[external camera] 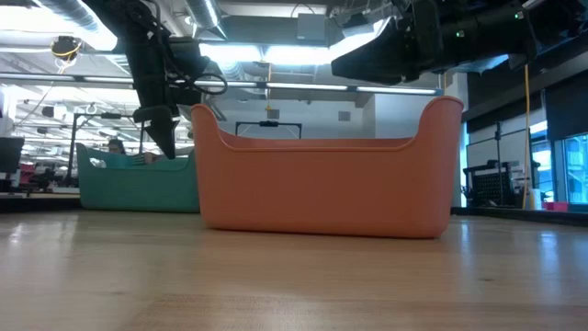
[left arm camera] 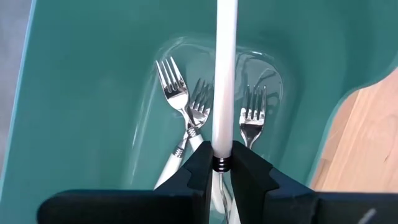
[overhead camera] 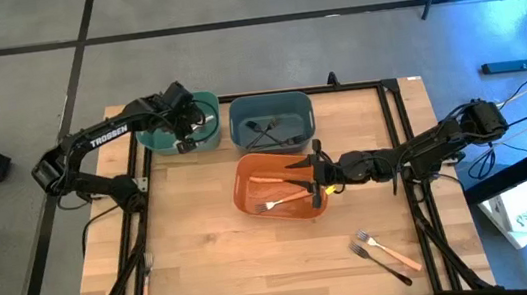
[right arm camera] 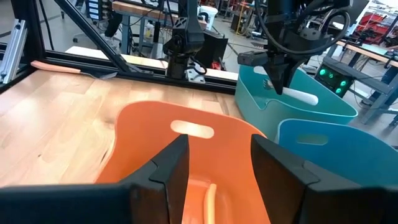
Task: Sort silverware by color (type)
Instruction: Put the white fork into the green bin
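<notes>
Teal bin [overhead camera: 204,135], far left: your left gripper [left arm camera: 217,167] hangs over it, jaws clamped on a white fork [left arm camera: 224,74] | orange bin [overhead camera: 258,183], centre: your right gripper [right arm camera: 217,165] above it, jaws apart, nothing held | two forks [overhead camera: 382,252] lie near right on table [overhead camera: 217,264]

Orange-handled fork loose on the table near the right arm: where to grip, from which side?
Mid-handle, straight from above. The orange-handled fork lies flat on the table, beside a black fork and roughly parallel to it, so the handle's free far half is probably the cleanest spot, with jaws set across its width.
</notes>
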{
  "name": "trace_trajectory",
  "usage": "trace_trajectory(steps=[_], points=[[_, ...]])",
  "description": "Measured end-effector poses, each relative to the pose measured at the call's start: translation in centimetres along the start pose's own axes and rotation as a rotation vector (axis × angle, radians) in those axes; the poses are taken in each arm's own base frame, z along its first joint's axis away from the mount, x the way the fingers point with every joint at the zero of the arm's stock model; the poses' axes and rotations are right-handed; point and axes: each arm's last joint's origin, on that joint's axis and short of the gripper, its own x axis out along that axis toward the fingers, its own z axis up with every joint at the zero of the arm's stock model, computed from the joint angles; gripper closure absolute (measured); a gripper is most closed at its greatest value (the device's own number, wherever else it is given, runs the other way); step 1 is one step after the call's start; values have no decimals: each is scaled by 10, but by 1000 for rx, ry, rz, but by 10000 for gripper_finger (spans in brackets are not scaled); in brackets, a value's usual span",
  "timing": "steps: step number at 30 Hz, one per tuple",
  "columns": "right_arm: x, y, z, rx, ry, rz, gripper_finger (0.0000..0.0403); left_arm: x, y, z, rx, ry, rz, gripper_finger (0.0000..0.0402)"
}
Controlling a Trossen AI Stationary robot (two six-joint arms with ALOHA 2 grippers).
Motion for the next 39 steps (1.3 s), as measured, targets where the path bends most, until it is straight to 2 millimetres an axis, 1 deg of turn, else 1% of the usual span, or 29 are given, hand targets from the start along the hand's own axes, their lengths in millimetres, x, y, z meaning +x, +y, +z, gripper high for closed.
trace_trajectory(steps=[18, 22, 25, 29, 39], points=[[0, 0, 0, 1, -2, 0, 242, 0, 0, 0, -2, 2, 1, 360], [0, 0, 1, 5, -13, -8, 242, 4, 2, -2, -1, 80, 76, 359], [0, -1, 3, 11, -25, -12, 242, 11, 3, -4, -13, 132, 77, 359], [0, -1, 2, 51, -19, -11, 242, 13, 2, -3, -27, 103, 34, 359], [0, -1, 2, 58, -21, -11, 242, 13, 3, 0, -27, 89, 58, 359]])
